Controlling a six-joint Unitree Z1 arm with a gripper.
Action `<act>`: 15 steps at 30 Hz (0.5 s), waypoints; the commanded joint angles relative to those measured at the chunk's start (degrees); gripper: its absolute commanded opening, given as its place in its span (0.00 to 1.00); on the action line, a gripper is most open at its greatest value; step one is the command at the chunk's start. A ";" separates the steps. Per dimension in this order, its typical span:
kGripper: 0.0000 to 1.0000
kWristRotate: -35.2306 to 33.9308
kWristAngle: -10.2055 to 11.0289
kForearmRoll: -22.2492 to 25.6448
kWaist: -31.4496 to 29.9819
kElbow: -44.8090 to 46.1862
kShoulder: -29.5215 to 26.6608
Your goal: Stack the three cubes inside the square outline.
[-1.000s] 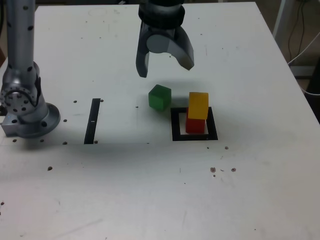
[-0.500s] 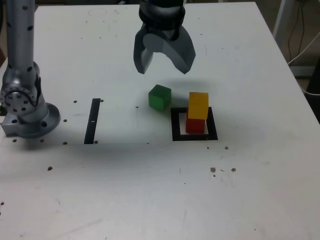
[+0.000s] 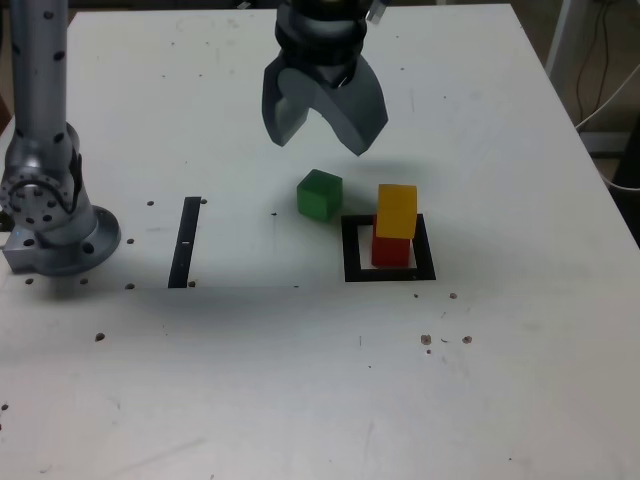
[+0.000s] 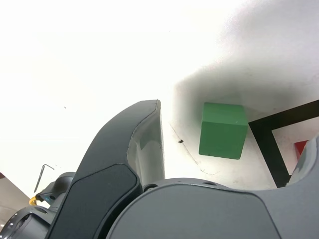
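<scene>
Hanging over the white table [image 3: 520, 380], the arm comes down from the top edge of the exterior view w/ its gripper [image 3: 319, 138] pointing down and toward the camera, fingers spread wide apart and holding nothing, clear of the tabletop. Arm's grey base [image 3: 45, 215] sits at the exterior view's left, w/ its column rising out of frame. Vs. 1.0 s ago the gripper has turned about its axis and shifted a bit toward the exterior view's left: the fingertip on that side now looks broader and the other fingertip sits lower; opening approx. the same. Square outline [image 3: 350, 250] lies right of centre in the exterior view, w/ the red cube [image 3: 392, 251] inside it and the yellow cube [image 3: 397, 210] stacked on top, a bit skewed. Green cube [image 3: 320, 195] rests on the table just outside the outline's far-left corner in the exterior view, below and in front of the gripper, not touching it. Cubes and outline unchanged from before. Wrist view: green cube [image 4: 223, 130] sits between the two fingers, beside the outline's corner [image 4: 271, 144], w/ a sliver of red cube [image 4: 301, 148] at the frame edge. Straight black strip [image 3: 186, 241] lies near the base.
</scene>
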 commanded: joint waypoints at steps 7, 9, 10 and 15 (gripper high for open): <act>0.99 0.04 -0.44 -0.78 -0.14 1.18 1.60; 0.99 0.02 -0.74 -1.29 -0.20 1.59 2.25; 0.99 0.02 -0.88 -1.56 -0.26 1.77 2.55; 0.99 0.02 -1.54 -2.76 -0.57 2.62 3.52</act>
